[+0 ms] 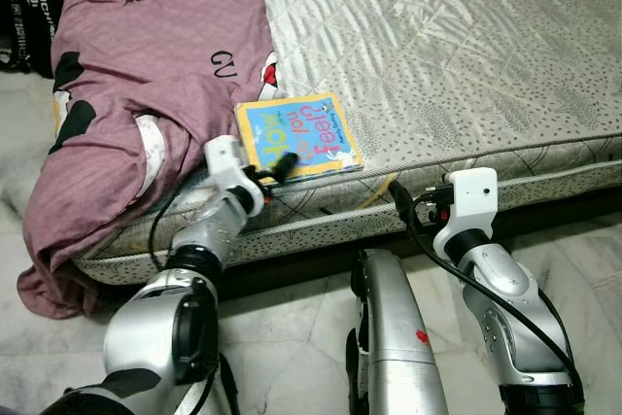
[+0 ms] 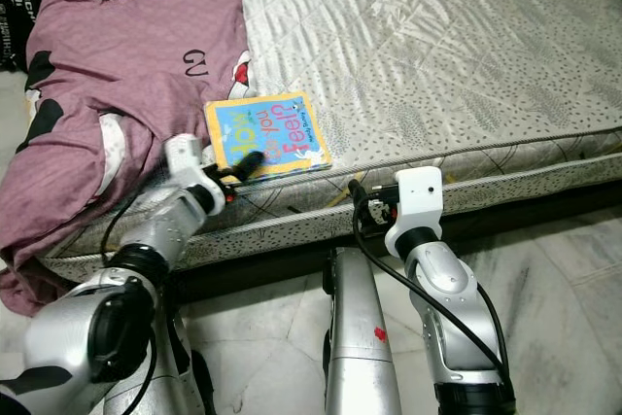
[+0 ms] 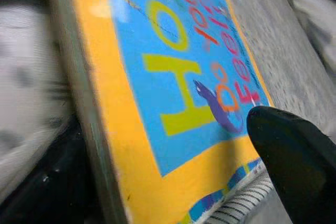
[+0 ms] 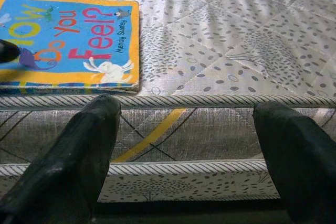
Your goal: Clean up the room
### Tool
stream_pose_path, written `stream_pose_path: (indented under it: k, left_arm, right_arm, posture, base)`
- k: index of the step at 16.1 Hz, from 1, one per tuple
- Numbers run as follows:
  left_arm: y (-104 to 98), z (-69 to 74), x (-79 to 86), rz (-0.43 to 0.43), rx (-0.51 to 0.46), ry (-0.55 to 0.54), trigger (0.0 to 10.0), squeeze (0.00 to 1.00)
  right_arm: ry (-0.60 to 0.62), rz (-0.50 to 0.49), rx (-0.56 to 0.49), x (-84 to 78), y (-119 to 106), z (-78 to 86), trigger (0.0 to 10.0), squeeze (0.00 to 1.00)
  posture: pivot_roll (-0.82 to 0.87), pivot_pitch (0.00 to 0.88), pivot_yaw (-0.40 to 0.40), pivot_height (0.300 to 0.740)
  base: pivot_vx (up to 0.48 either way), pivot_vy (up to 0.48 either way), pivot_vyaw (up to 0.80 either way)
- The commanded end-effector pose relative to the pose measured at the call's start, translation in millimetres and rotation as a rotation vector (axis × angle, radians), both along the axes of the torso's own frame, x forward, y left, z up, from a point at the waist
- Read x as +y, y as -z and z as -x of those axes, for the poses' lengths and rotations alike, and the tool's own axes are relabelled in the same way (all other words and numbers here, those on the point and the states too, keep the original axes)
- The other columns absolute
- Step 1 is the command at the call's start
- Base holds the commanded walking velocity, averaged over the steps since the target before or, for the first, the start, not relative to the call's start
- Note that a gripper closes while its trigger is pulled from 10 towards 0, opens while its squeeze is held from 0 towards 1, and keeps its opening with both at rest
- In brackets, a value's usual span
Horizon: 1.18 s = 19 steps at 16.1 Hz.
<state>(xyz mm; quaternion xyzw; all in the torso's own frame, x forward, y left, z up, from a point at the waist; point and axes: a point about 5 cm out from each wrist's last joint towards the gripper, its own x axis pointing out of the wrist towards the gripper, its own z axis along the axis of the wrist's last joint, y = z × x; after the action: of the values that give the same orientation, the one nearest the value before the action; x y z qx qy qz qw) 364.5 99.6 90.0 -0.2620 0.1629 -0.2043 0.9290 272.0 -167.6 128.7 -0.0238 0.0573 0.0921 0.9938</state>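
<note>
Barely begun — the book (image 1: 297,135) lies on the bed (image 1: 466,55), left end effector (image 1: 282,167) closing over its edge, grip unclear; right end effector (image 4: 184,145) spread apart.

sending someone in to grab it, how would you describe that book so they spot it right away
Start at the bare grey patterned mattress and go to its front edge, beside the mauve blanket. The book lies flat there, with the left gripper on its near edge. It is the one bright thing there: blue cover, yellow border, colourful lettering.

Left end effector (image 1: 284,166) extended forward, fingers parted. Right end effector (image 4: 184,156) held higher, fingers spread wide, holding nothing.
</note>
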Motion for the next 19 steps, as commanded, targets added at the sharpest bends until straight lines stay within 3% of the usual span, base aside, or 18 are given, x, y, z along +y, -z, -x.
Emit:
stream_pose_path:
  k: [1,7,8,19]
  left_arm:
    - [8.9,11.0,-35.0,0.0,0.043,0.146,10.0,0.0]
    - [24.0,15.5,-22.6,0.006,0.137,0.05,10.0,0.0]
    - [24.2,14.8,-17.6,0.032,0.143,0.027,0.0,0.0]
    - [18.8,8.5,0.0,0.095,0.13,-0.064,0.0,0.0]
  right_arm:
    - [-0.004,0.002,-0.021,1.6,-4.5,-0.2,10.0,0.0]
    - [-0.001,-0.001,-0.021,2.4,-4.3,-0.7,10.0,0.0]
    - [0.0,-0.001,-0.022,2.2,-4.3,-0.7,10.0,0.0]
    - [0.0,0.001,-0.031,2.7,-5.5,-5.5,10.0,0.0]
  posture:
    - [-0.33,0.149,-0.049,0.462]
    - [-0.33,0.151,-0.048,0.462]
    - [-0.33,0.151,-0.048,0.462]
    - [-0.33,0.147,-0.045,0.462]
  base:
    - [0.0,0.0,0.0]
    - [0.0,0.0,0.0]
    - [0.0,0.0,0.0]
    - [0.0,0.0,0.0]
